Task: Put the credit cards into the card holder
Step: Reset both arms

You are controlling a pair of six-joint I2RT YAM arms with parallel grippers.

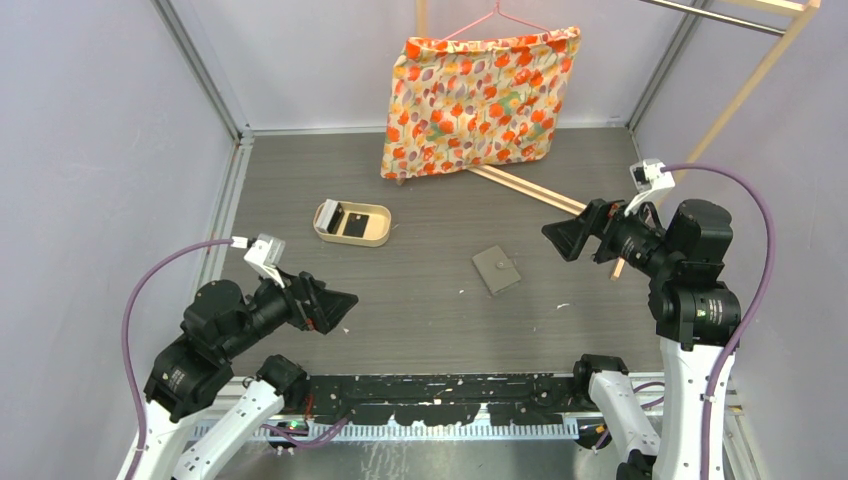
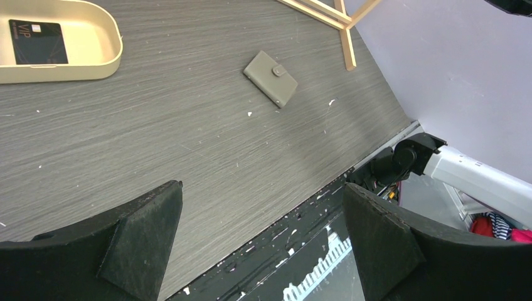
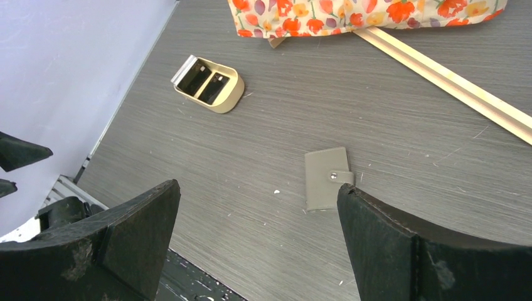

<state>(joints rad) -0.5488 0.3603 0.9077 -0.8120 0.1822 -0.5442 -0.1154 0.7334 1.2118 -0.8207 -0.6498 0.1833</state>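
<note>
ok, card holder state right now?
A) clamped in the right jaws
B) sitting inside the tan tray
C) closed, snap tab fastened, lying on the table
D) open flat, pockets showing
C: the card holder lies shut on the table with its tab snapped over the edge, apart from the tan tray, and nothing is gripping it.

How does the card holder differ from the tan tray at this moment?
The card holder is grey, flat and folded shut with its snap tab; the tan tray is oval, raised-walled and open on top. The card holder lies near the middle of the table; the tray sits farther back on the left and holds a black card. Both rest on the same table.
</note>
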